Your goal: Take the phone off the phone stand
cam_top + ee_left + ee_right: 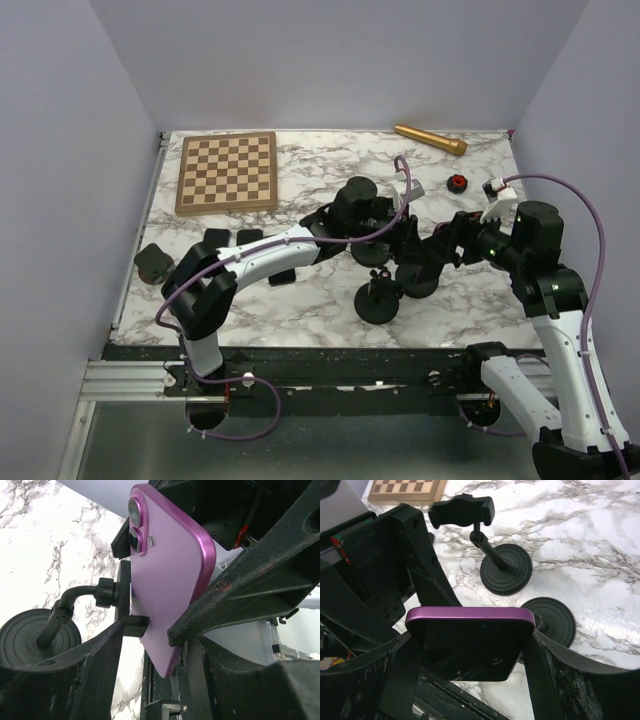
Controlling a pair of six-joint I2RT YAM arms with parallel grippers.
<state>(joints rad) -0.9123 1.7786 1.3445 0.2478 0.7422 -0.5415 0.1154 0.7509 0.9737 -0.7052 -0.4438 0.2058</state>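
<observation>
The purple phone [165, 580] sits in the clamp of the phone stand [107, 594], just 3 o'clock of the tabletop's [310, 305] centre. The right hand [470, 647] clasps its side edges. The left hand [147, 632], fingers part-spread, straddles phone and clamp; whether it grips, I cannot tell.

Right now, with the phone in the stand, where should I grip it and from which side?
Grip the phone by its two long edges at the camera end, coming from beyond that end. It stands clear of the stand clamp, and the edges run parallel.
</observation>
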